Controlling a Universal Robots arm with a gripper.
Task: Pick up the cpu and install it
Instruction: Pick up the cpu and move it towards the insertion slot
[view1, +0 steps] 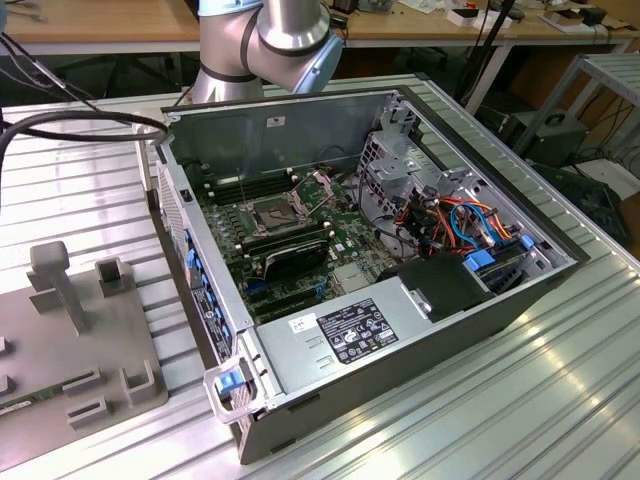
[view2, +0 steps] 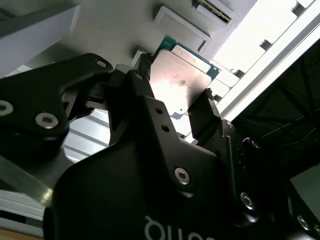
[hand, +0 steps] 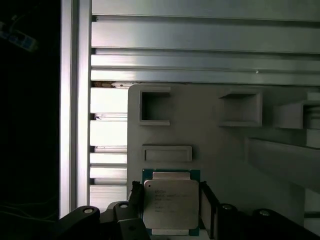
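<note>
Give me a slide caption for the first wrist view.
End effector closed on two sides of the cpu, over the grey fixture plate.

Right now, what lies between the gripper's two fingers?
The cpu; the gripper clamps its opposite edges, nothing else between, as seen in both wrist views.

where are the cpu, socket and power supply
square silver-grey cpu (hand: 170, 202), first wrist view, metal top
dark square socket (view1: 274, 213), exterior view, centre
grey metal power supply (view1: 300, 365), exterior view, bare casing
</note>
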